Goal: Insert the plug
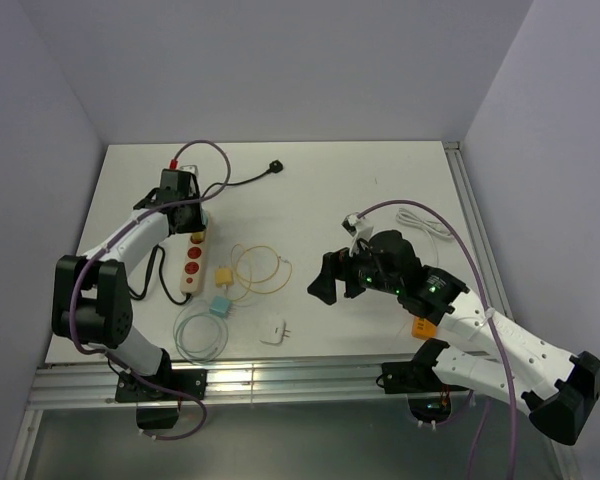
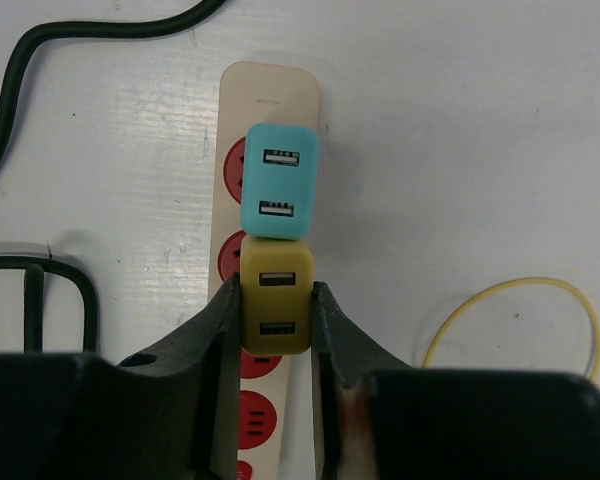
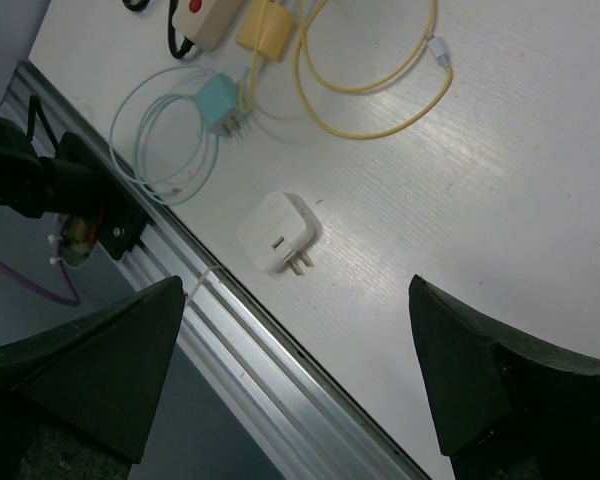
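A: Left jaws, status?
B: Clamped on the yellow charger, one finger each side. Charger stands on the power strip, USB ports facing up, touching the teal charger in the next socket. Can't tell if pins are fully in.
A: Right jaws?
B: Spread wide, holding nothing, above the table nr its front edge. White plug lies on its side below, prongs visible.

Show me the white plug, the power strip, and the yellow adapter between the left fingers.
white plug (image 3: 277,232), right wrist view, on its top face.
power strip (image 2: 270,85), left wrist view, on its bare far end.
yellow adapter (image 2: 276,305), left wrist view, between its two ports.
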You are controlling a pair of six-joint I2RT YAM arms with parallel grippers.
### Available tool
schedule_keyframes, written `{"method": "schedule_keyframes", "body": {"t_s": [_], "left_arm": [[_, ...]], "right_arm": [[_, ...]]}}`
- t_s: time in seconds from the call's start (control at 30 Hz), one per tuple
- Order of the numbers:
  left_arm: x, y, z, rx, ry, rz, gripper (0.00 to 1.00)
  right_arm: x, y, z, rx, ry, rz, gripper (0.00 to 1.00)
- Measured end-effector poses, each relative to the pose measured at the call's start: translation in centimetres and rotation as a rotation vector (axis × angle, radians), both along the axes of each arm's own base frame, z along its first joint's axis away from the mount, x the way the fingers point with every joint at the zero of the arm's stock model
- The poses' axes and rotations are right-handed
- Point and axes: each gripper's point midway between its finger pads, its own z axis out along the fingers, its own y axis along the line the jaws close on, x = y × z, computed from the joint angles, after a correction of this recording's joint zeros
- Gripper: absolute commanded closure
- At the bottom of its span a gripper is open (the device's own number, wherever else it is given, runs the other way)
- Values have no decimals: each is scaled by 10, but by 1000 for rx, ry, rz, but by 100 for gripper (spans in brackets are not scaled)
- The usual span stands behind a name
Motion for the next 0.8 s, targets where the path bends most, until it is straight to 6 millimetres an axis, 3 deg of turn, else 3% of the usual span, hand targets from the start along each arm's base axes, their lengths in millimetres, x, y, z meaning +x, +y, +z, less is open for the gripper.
{"method": "schedule_keyframes", "body": {"t_s": [0.27, 0.63, 0.8], "left_arm": [[0, 7, -3, -125, 11, 63, 100], [0, -1, -7, -116, 18, 65, 100], [-2, 8, -6, -233, -56, 141, 100]], "right_arm": [[0, 0, 0, 0, -5, 9, 0], [4, 7, -8, -10, 15, 17, 0], [4, 8, -3, 8, 13, 11, 0]]}}
